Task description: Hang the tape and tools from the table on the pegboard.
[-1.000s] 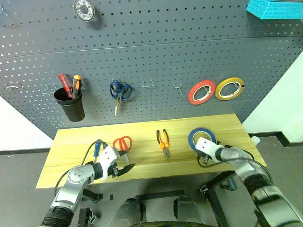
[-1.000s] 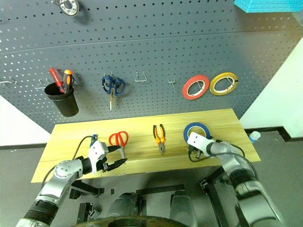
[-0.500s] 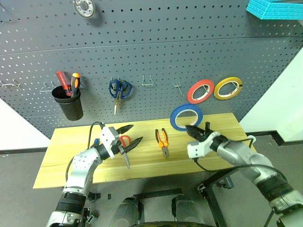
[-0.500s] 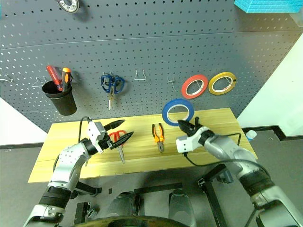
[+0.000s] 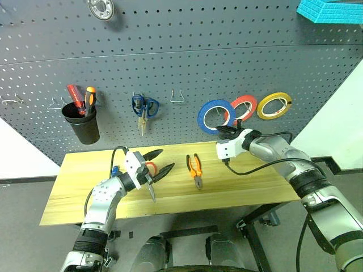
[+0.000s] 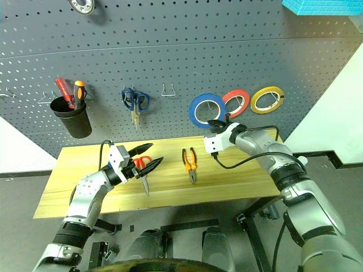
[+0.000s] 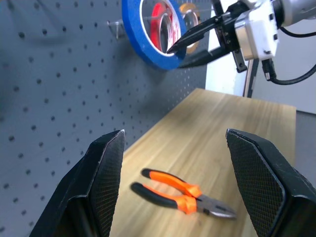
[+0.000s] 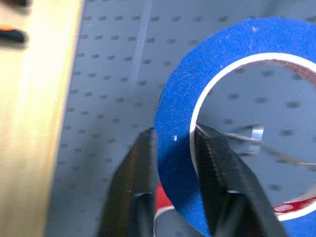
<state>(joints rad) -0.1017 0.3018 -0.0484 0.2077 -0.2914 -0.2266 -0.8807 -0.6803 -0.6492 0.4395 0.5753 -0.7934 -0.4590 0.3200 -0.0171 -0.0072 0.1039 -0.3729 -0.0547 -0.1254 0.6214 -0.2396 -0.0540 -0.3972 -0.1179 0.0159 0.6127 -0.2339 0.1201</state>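
Dark grey perforated pegboard (image 5: 181,62) backs the long light-wood table (image 5: 85,198), where a black cup of screwdrivers (image 5: 83,126) and blue-handled scissors (image 5: 144,107) already hang. At left, the left gripper (image 5: 157,164) has risen off the tabletop, its fingers spread wide and empty above the red-handled scissors (image 5: 149,170); orange-and-black pliers (image 5: 195,171) lie at mid-table. Moving right, the blue ring of tape (image 5: 216,115), a second ago down on the table, is now raised to the board, beside the red roll (image 5: 243,108) and yellow roll (image 5: 274,105). The right gripper (image 5: 228,130) pinches its rim, one finger inside the ring, a metal hook (image 8: 254,132) showing through the hollow centre — hanging looks imminent.
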